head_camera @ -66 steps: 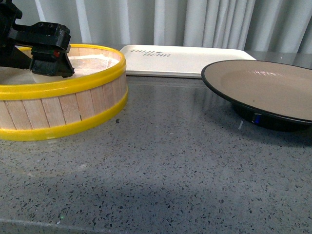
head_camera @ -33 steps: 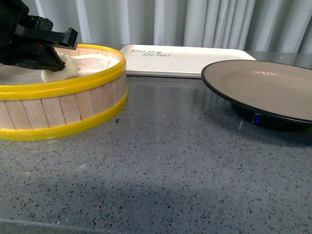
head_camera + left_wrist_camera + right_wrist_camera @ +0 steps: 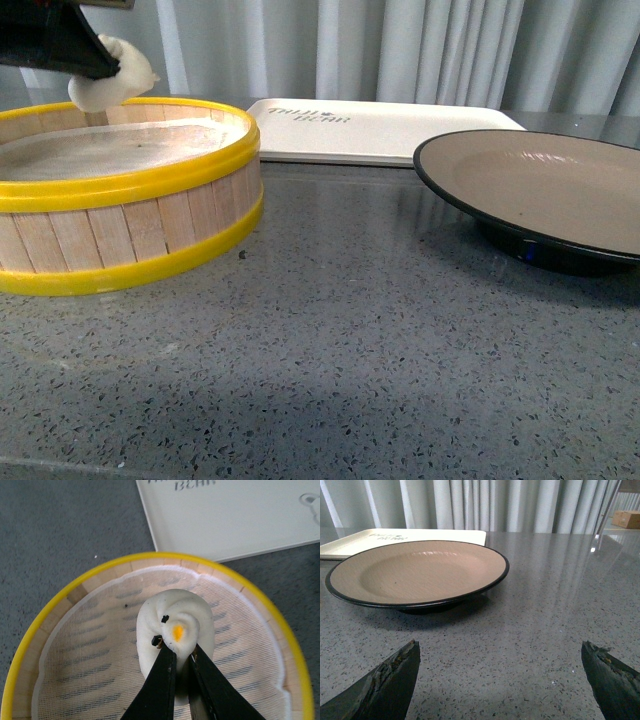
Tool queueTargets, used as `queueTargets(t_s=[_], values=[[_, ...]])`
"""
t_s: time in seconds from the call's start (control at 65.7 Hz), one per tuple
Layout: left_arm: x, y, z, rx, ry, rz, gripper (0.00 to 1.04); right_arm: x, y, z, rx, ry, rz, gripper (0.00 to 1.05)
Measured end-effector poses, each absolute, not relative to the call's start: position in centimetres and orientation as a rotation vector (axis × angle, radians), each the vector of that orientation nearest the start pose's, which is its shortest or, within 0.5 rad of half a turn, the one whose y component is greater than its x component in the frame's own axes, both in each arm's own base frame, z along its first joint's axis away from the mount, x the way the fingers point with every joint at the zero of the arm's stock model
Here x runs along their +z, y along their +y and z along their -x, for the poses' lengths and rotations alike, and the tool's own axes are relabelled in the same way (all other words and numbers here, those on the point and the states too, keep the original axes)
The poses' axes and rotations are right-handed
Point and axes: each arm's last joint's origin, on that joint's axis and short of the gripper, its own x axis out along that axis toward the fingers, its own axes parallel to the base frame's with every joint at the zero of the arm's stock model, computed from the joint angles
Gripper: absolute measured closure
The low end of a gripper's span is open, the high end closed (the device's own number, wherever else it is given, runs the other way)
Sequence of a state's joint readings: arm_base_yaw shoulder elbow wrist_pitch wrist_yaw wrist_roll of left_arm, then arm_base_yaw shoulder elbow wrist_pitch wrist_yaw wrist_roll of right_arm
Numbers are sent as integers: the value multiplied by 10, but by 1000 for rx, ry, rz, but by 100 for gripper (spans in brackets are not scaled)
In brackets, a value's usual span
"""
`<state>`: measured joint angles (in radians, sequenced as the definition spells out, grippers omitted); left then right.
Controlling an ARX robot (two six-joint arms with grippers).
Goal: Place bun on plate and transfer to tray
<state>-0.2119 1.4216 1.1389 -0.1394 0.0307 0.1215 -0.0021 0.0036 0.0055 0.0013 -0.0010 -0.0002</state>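
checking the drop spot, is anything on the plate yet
No, the plate shows a bare tan inside from rim to rim.

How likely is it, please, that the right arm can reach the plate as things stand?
Probably yes: the open right pincer faces the plate across the counter, with nothing standing between them.

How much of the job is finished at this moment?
Done: the left gripper holds the bun above the steamer basket. In hand: the carry to the empty plate. Left: setting it down, then moving plate and bun to the tray.
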Motion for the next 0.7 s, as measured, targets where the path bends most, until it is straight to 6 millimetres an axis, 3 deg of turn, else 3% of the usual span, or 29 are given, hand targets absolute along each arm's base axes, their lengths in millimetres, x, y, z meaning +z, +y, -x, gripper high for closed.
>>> queueTargets(t_s=[0.168,0.35,0.518,0.701], values=[[332,-85,-309,-310,322,-126,101,165,0,-98,-1,-3,0,8],[348,-130,-305,-419,270,-133,101,165,0,-98,-1,-3,0,8],[332,-189,-293,-596,304,-196,101,165,0,-98,-2,-3,0,8],[315,-229,-287,-687,330,-226,101,165,0,-98,-1,-3,0,8]])
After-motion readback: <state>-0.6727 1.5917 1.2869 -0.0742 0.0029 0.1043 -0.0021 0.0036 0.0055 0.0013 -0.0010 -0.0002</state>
